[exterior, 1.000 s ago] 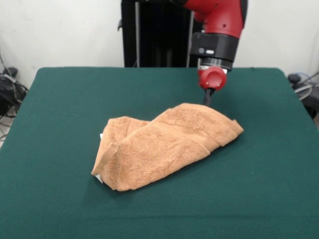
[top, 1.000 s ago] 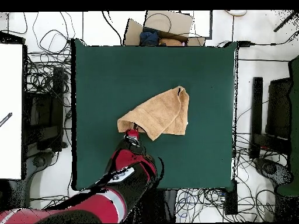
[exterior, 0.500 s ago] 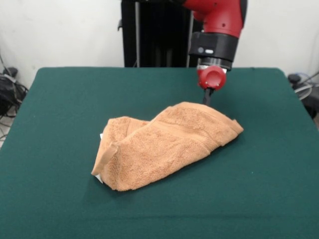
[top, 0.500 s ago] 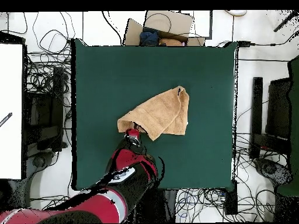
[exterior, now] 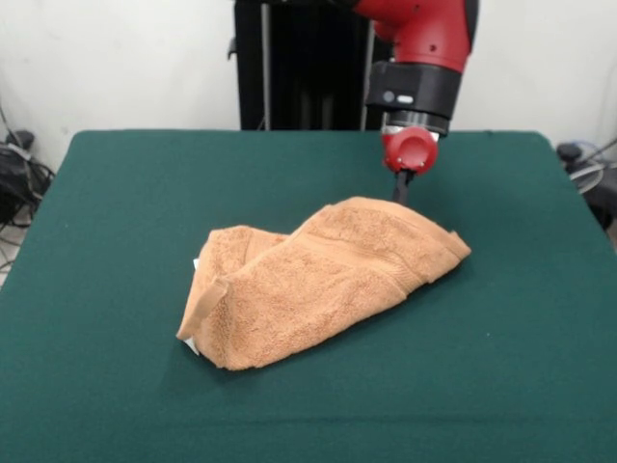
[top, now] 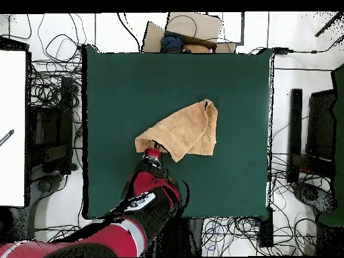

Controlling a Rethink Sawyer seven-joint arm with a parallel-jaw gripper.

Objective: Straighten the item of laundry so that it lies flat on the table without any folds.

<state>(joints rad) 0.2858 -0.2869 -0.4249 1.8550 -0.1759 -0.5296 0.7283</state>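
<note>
- The counter (exterior: 116, 193) is big, green and covered in soft cloth. It has lots of room on every side to spread things out.
- The towel (exterior: 318, 280) lies near the middle of the counter, well away from all four edges. It is folded over itself in a lumpy heap, not flat.
- I think the towel is soft, floppy and light. It will bend and drag when pulled, and the fuzzy counter may hold on to it a bit.
- A good place to grab looks like a loose corner or a top edge, so the fold can be lifted and pulled open.
- The jaws (exterior: 399, 189) hang at the towel's back edge. The towel hides the tips, so I cannot tell if they are apart or together.
</note>
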